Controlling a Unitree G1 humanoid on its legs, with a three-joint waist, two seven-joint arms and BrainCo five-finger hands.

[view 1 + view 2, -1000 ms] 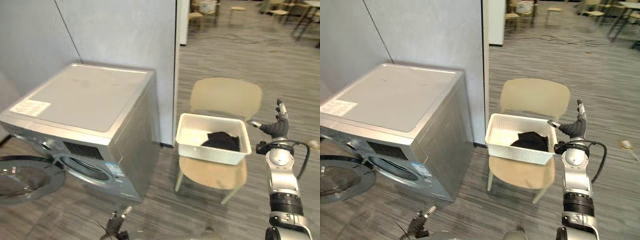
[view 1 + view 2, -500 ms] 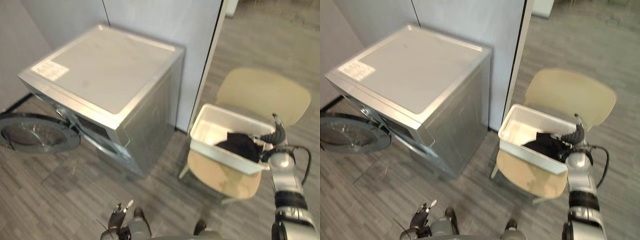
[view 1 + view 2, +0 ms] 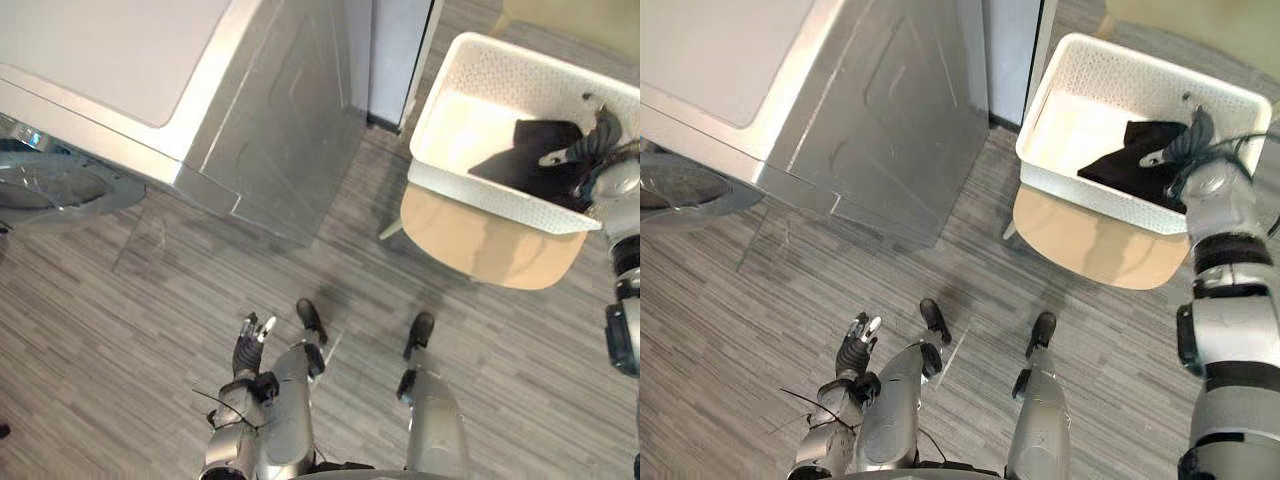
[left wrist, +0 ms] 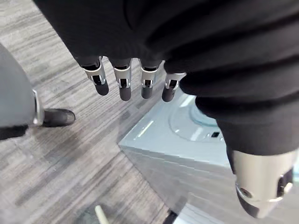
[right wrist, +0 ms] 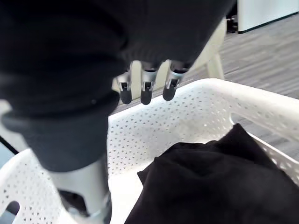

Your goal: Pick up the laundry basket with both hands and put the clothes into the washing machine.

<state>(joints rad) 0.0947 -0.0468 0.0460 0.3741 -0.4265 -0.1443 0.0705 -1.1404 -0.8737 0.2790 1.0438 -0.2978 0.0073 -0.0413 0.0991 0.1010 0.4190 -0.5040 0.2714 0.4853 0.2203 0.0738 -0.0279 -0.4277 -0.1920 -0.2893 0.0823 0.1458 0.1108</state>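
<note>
Here, the right hand's fingers (image 5: pixel 145 93) are straight and loosely spread, with nothing between them and the thumb; they hang over the inside of the white perforated laundry basket (image 3: pixel 470 190), above the black clothes (image 3: pixel 520 160) heaped in it. From the head, the right hand (image 3: pixel 1188 145) sits at the basket's right end, over the edge of the cloth and beside the rim — whether it touches either cannot be told. The arm comes up to it from the lower right.

The left hand's fingers (image 4: pixel 122 86) are likewise straight and relaxed, holding nothing, with grey plank floor (image 3: pixel 120 330) and the pale front of the machine showing past them. The left hand (image 3: pixel 246 350) hangs low at the robot's left side over the floor, well apart from the basket.

The basket rests on the seat of a beige chair (image 3: pixel 480 245), and the black clothes lie toward its right half, leaving white bottom bare on the left. The silver-grey washing machine (image 3: pixel 270 130) stands to the left of the chair, near it with a strip of floor between — its round door (image 3: pixel 60 190) hangs swung open at the far left.
</note>
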